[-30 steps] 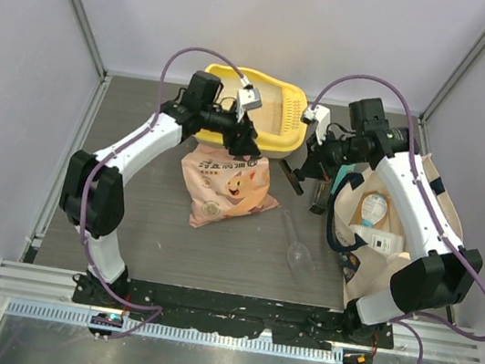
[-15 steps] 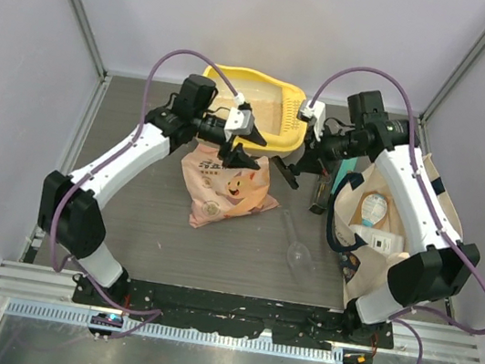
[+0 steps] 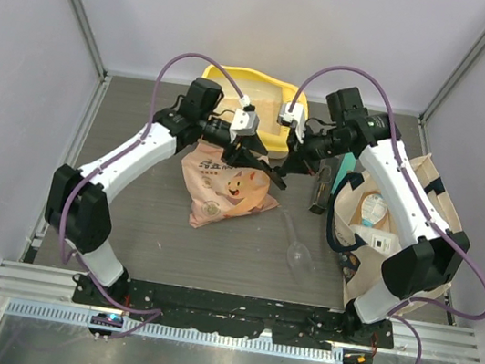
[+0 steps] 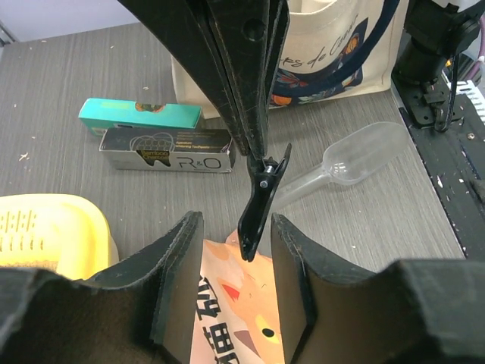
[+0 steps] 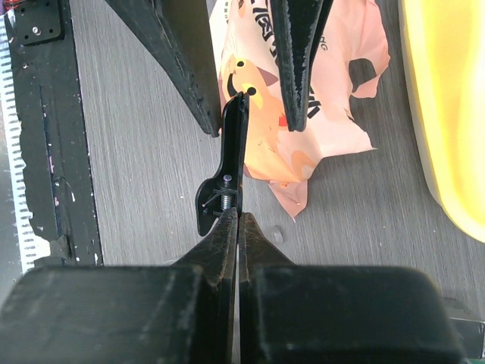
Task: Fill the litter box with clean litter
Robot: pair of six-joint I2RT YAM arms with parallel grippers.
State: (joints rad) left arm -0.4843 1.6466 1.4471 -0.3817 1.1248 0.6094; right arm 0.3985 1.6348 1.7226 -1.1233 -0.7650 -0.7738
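Note:
The peach-orange litter bag (image 3: pixel 226 189) lies flat in front of the yellow litter box (image 3: pixel 239 85). My left gripper (image 3: pixel 261 163) is open over the bag's top right corner; the bag (image 4: pixel 235 303) shows between its fingers (image 4: pixel 178 258). My right gripper (image 3: pixel 292 159) is shut on a black spring clip (image 5: pixel 227 171), whose tip reaches between the left fingers (image 5: pixel 176 64) above the bag's edge (image 5: pixel 265 144). The clip (image 4: pixel 258 205) hangs high over the bag. It does not bite the bag. No loose granules show.
A clear plastic scoop (image 3: pixel 297 246) lies right of the bag. A dark box (image 4: pixel 167 149) and a teal box (image 4: pixel 140 114) lie beside the cream tote (image 3: pixel 388 224) at the right. The litter box rim (image 5: pixel 447 114) is close behind both grippers.
My right gripper has carried the black clip leftward over the bag's top corner. My left gripper has shifted right and is now open around the clip's tip.

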